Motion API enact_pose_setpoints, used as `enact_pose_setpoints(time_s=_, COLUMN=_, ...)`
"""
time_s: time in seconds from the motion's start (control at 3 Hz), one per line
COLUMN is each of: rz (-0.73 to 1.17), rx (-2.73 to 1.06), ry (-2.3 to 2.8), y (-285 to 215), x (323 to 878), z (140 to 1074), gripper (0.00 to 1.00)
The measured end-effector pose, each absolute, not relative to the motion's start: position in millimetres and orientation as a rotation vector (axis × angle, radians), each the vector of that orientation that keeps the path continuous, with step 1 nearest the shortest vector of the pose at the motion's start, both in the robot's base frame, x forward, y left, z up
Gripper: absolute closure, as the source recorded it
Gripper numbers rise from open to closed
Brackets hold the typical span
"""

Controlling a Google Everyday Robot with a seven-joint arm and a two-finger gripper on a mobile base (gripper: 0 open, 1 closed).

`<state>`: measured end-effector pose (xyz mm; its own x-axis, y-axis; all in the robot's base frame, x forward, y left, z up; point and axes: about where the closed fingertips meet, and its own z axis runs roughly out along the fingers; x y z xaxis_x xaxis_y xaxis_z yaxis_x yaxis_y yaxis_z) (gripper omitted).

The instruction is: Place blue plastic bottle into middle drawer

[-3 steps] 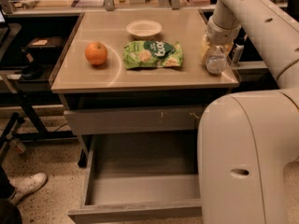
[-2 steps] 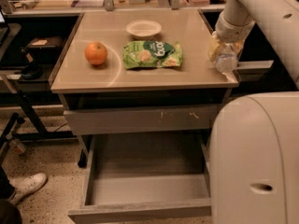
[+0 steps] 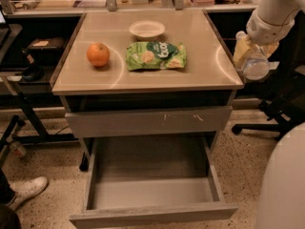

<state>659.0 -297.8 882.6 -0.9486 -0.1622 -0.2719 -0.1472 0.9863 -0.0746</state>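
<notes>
Hand point(image 3: 254, 48) hangs just past the right edge of the tabletop point(image 3: 143, 78), off its surface, at the end of a white arm that comes in from the upper right. Its two yellowish fingers point(image 3: 242, 46) are clamped around the blue plastic bottle point(image 3: 255, 67), which is carried in the air beside that right edge, tilted so that its pale cap points up and back and its rounded base faces the camera. The bottle touches nothing on the tabletop.

Below the tabletop, the middle drawer point(image 3: 152, 216) is pulled far out toward the camera, its grey floor and low side walls showing, with nothing lying in it. Directly under the tabletop, a drawer front with pale scratch marks point(image 3: 143, 122) is pushed in.

On the tabletop an orange point(image 3: 97, 54) sits toward the left, a green snack bag point(image 3: 156, 56) lies flat near the middle, and a shallow white bowl point(image 3: 147, 29) stands behind the bag toward the far edge.
</notes>
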Motion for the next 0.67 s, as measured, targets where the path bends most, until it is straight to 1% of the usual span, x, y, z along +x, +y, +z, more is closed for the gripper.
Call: enact_pose_setpoints(time_s=0.67, rz=-0.069, rx=-0.262, ry=2.837, y=-291.4, x=655.9, z=885.9, gripper=1.0)
